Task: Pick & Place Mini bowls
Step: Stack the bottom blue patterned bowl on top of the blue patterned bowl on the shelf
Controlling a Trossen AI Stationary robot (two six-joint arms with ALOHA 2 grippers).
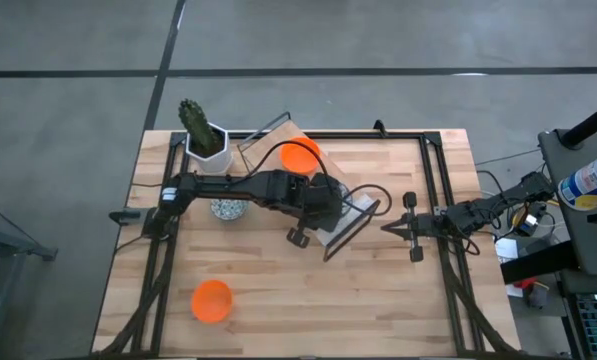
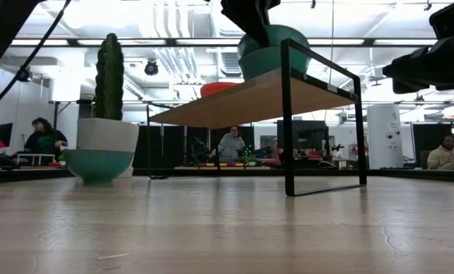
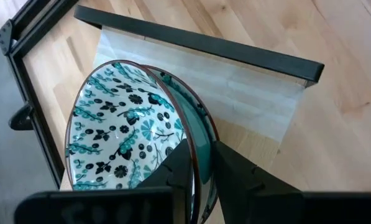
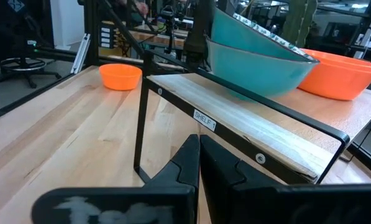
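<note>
My left gripper [image 3: 201, 149] is over the small wooden shelf [image 1: 356, 218] at the table's middle, shut on a floral mini bowl [image 3: 120, 124], white inside and teal outside. That bowl tilts inside a second teal bowl [image 4: 253, 65], which stands on the shelf top. An orange mini bowl [image 4: 337, 74] sits beside them on the shelf. Another floral bowl [image 1: 228, 209] and another orange bowl [image 1: 212, 301] stand on the table. My right gripper [image 4: 199, 152] waits shut, right of the shelf, touching nothing. My left gripper pinches the upper floral bowl by its rim [image 3: 193, 132], one finger [image 3: 176, 168] inside the bowl and the other [image 3: 238, 171] outside. The fingers come from above, slanting down. The bowl is tilted, with its lower side nested in the second bowl [image 3: 201, 118] on the shelf.
A cactus in a white hexagonal pot [image 1: 204, 135] stands at the table's far left. Black frame rails [image 1: 433, 190] run along the table's sides. Bare tabletop lies near the front edge, right of the orange bowl. People sit in the room beyond the table.
</note>
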